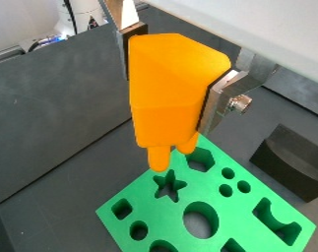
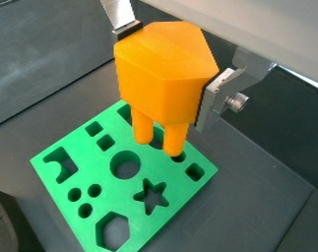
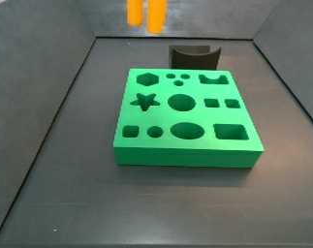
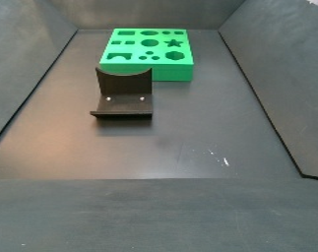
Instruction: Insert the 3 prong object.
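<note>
The 3 prong object (image 1: pixel 168 84) is an orange block, held upright with its prongs (image 2: pixel 177 138) pointing down. My gripper (image 2: pixel 170 69) is shut on its body; silver fingers (image 1: pixel 222 96) press on two opposite sides in both wrist views. It hangs above the green board (image 2: pixel 108 187), apart from it, over the end with the small round holes. In a side view only the orange prongs (image 3: pixel 145 15) show at the top edge, above the far end of the board (image 3: pixel 185 145). The gripper is out of the side view that shows the board (image 4: pixel 151 51) at the back.
The green board has several cut-outs: a star (image 3: pixel 144 102), a hexagon, circles, squares. A dark fixture (image 4: pixel 122 94) stands on the floor just beside the board, also in a side view (image 3: pixel 194 50) and a wrist view (image 1: pixel 290 157). Dark walls enclose the floor.
</note>
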